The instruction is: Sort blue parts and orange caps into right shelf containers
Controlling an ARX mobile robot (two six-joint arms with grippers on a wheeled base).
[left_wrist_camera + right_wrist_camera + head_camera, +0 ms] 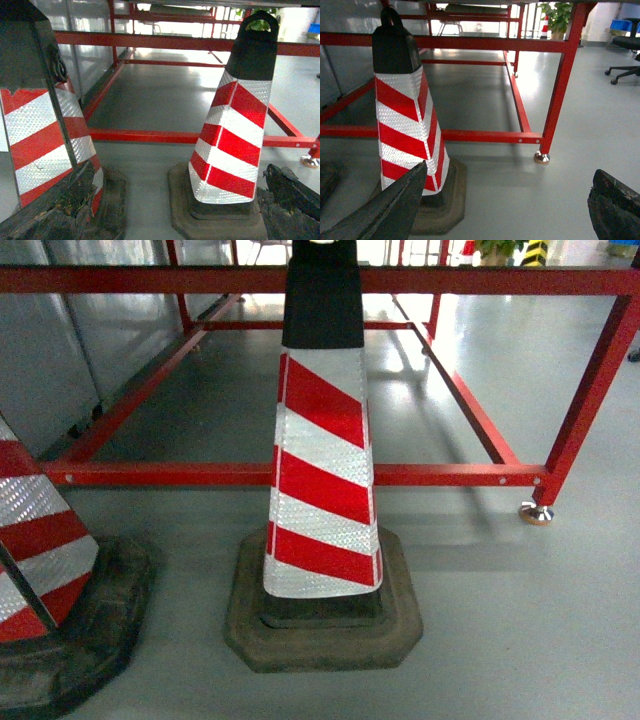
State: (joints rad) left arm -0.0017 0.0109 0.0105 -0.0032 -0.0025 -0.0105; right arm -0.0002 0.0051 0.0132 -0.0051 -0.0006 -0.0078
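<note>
No blue parts, orange caps or right shelf containers show in any view. In the left wrist view my left gripper [170, 207] is open, its dark worn fingers [292, 200] spread wide over the grey floor, with nothing between them. My right gripper [502, 207] is open too in the right wrist view, with its fingers [385, 210] far apart and only bare floor between. The head view shows neither gripper.
A red-and-white traffic cone [320, 470] stands right ahead, with a second cone [40, 540] at the lower left. Behind them a low red metal frame [200, 475] rests on a foot [536, 512]. An office chair [625, 55] and a small blue bin [621, 25] are far off on the right.
</note>
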